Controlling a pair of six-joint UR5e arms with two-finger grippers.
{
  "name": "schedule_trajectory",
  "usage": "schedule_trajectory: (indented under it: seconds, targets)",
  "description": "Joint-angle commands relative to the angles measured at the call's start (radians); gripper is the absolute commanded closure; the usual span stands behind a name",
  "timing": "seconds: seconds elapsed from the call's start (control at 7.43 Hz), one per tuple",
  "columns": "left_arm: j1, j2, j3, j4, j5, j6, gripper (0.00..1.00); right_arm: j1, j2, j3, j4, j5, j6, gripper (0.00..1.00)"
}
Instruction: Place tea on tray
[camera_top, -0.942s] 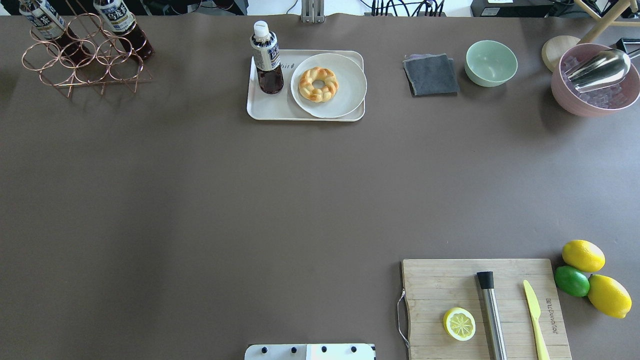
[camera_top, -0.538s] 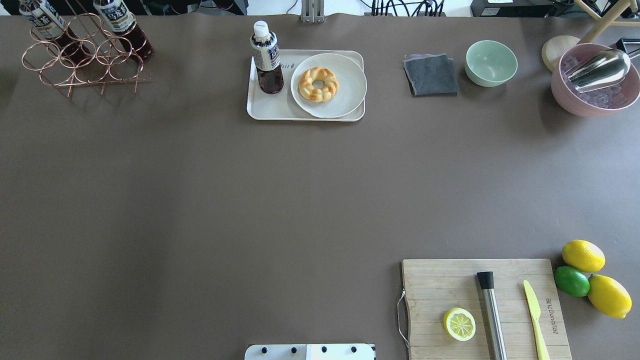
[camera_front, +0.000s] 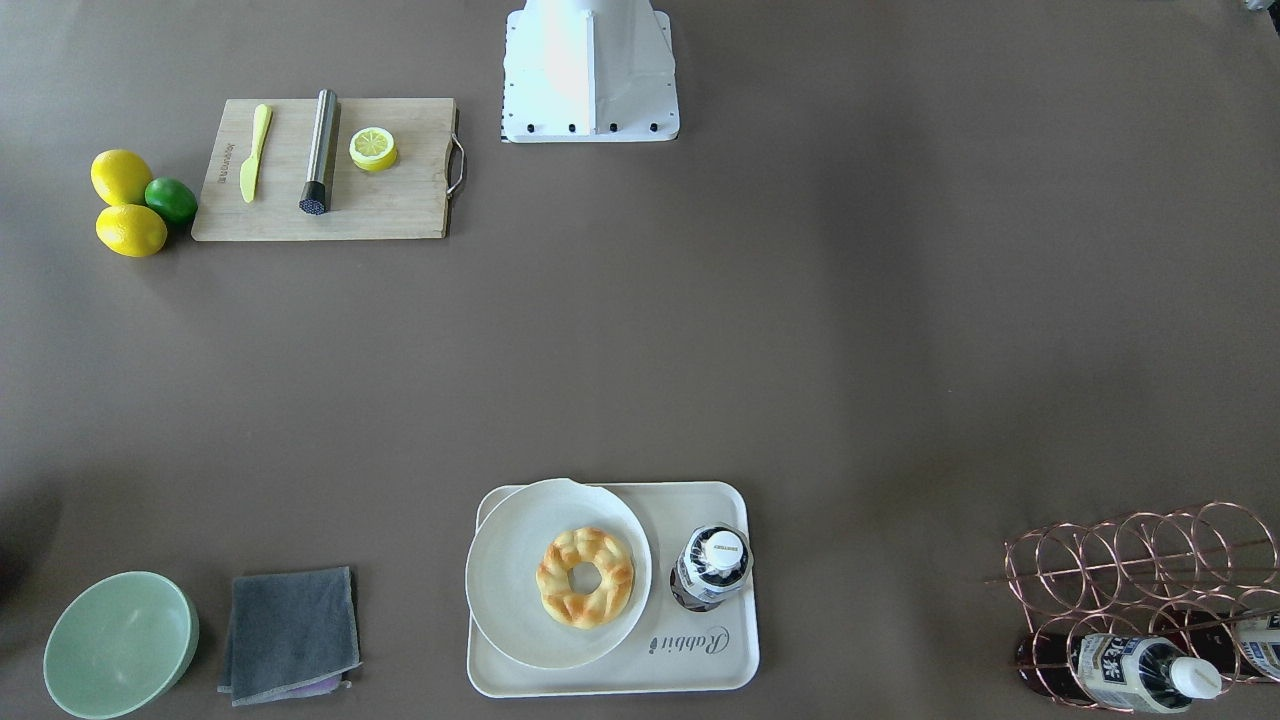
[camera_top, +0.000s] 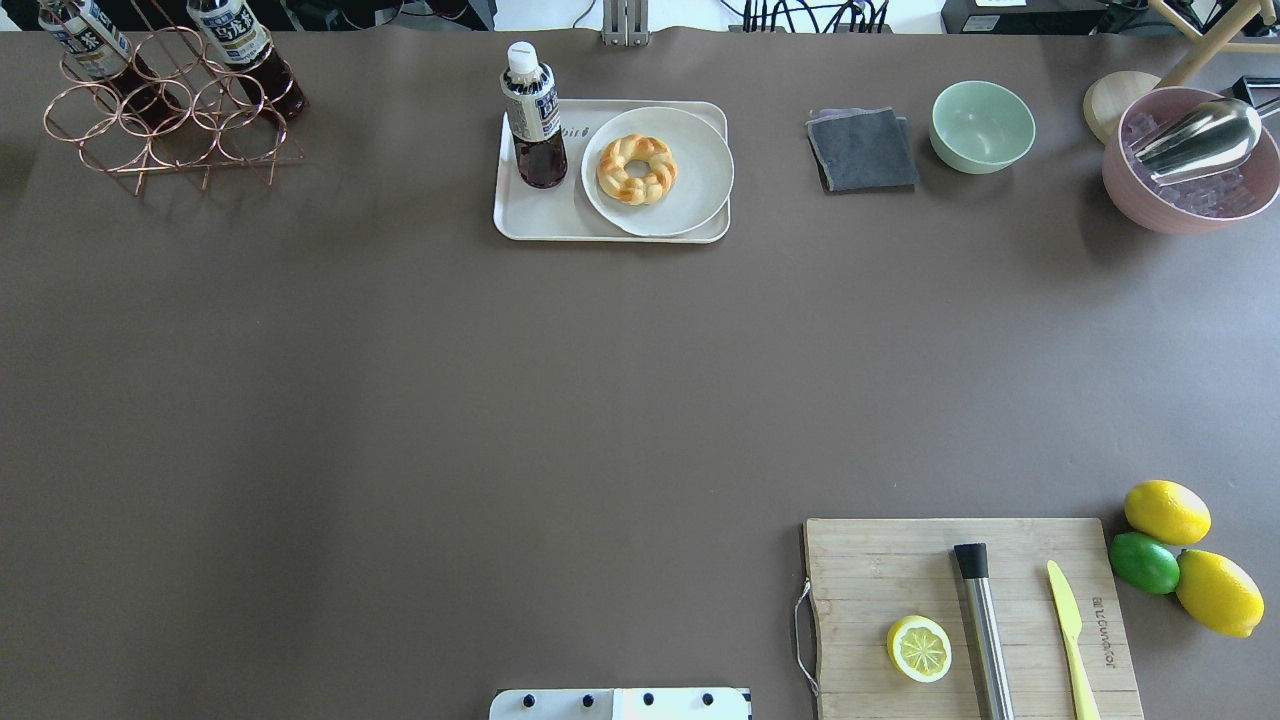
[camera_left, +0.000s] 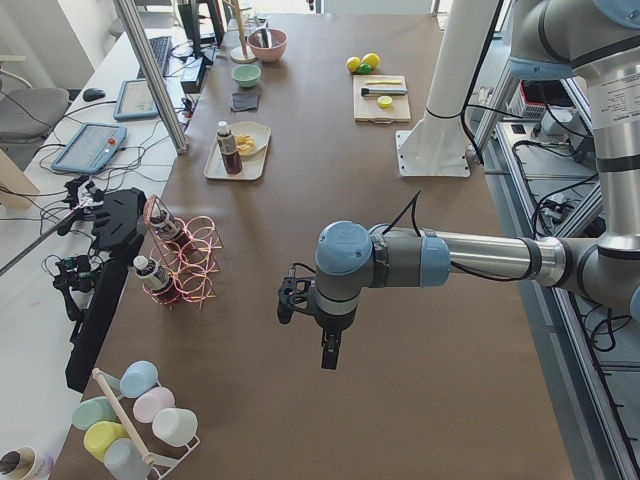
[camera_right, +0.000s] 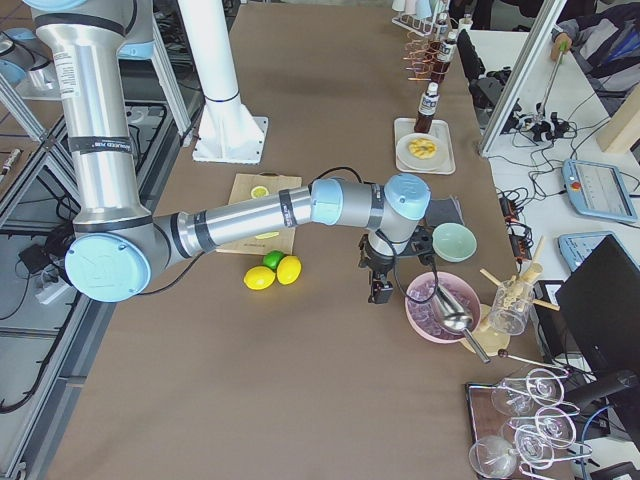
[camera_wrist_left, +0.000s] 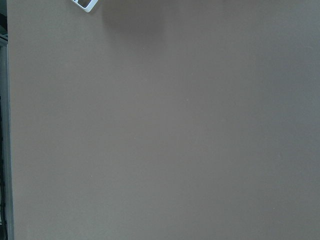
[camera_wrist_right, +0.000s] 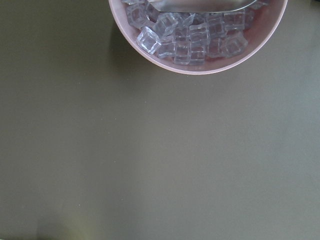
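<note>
A tea bottle (camera_top: 535, 115) with a white cap and dark liquid stands upright on the left part of the cream tray (camera_top: 535, 215). It also shows in the front view (camera_front: 712, 568) on the tray (camera_front: 600, 682). No gripper touches it. My left gripper (camera_left: 330, 355) hangs over bare table far from the tray. My right gripper (camera_right: 380, 292) hangs beside the pink bowl. They show only in the side views, so I cannot tell whether either is open or shut.
A white plate (camera_top: 690, 180) with a doughnut (camera_top: 636, 168) fills the tray's right part. A copper wire rack (camera_top: 165, 125) holds two more tea bottles (camera_top: 235, 35). Grey cloth (camera_top: 862, 150), green bowl (camera_top: 982, 125), pink ice bowl (camera_top: 1190, 165), cutting board (camera_top: 870, 570), lemons (camera_top: 1166, 511).
</note>
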Motion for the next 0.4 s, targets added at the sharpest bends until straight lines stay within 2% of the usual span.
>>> schedule_trajectory:
  seconds: [0.0, 0.27]
  targets:
    - [-0.001, 0.001, -0.002, -0.001, 0.003, -0.014, 0.02, 0.003, -0.016, 0.032, 0.001, 0.006, 0.0, 0.0]
    - [-0.001, -0.002, 0.004, -0.003, -0.003, -0.008, 0.02, 0.003, -0.018, 0.032, 0.001, 0.006, 0.0, 0.0]
